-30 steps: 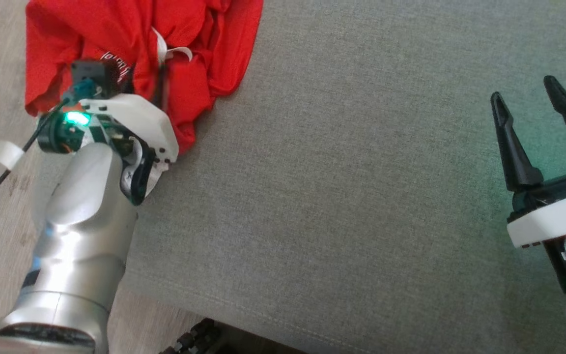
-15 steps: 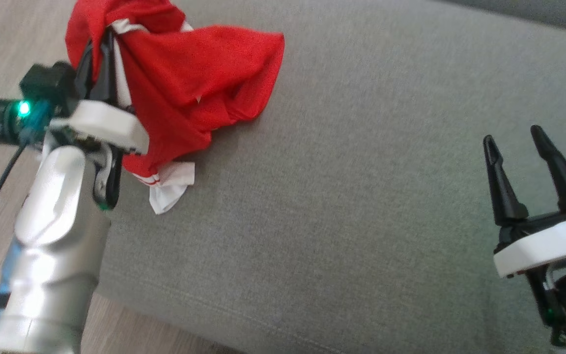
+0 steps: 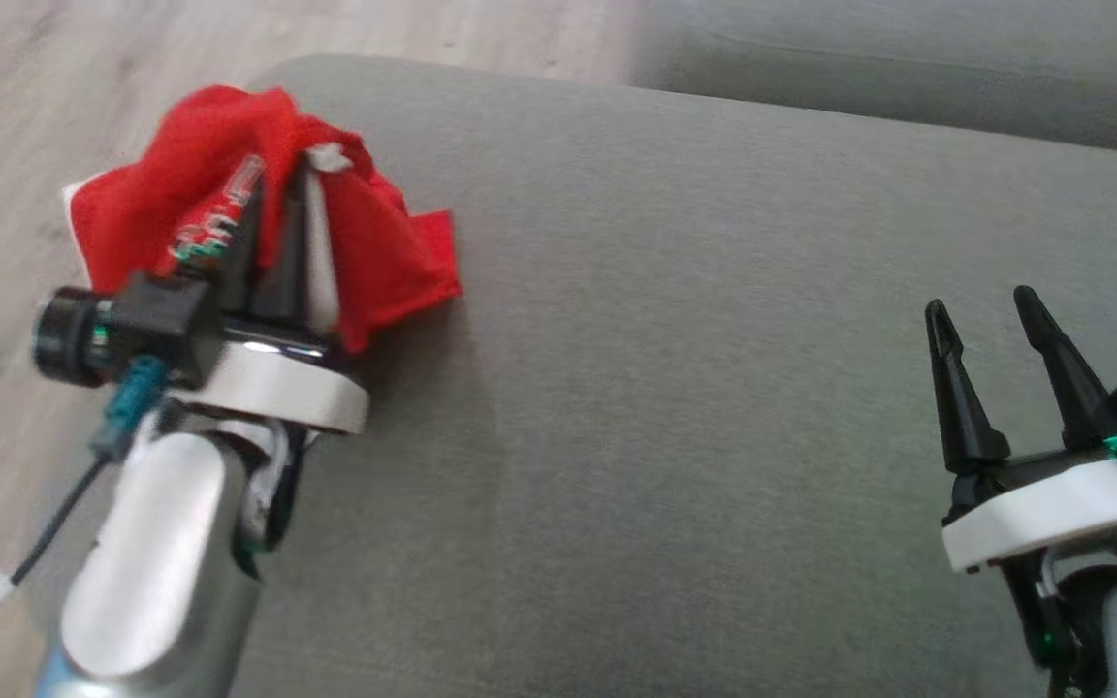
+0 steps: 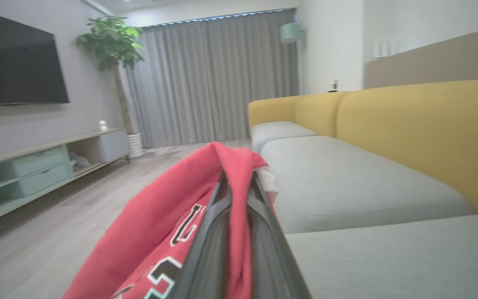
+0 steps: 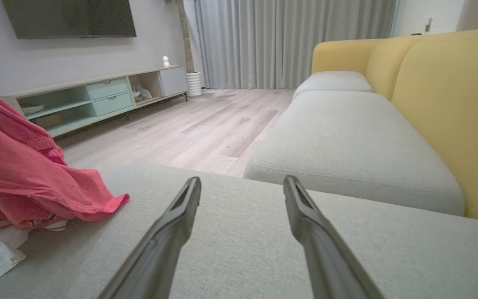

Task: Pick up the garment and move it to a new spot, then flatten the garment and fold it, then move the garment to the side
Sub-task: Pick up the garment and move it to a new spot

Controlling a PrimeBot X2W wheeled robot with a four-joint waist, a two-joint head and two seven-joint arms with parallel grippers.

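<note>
The left gripper (image 3: 279, 176) pinches the red garment (image 3: 156, 208) between its closed fingers, the cloth bunched around them at the left corner of the grey sofa seat (image 3: 675, 388). The right gripper (image 3: 980, 301) hovers well apart over the seat, fingers spread and empty.

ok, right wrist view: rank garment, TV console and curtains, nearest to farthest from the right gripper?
From the right gripper:
1. garment: on the cushion, left of the fingers.
2. TV console: across the floor, upper left.
3. curtains: far end of the room, top centre.
</note>
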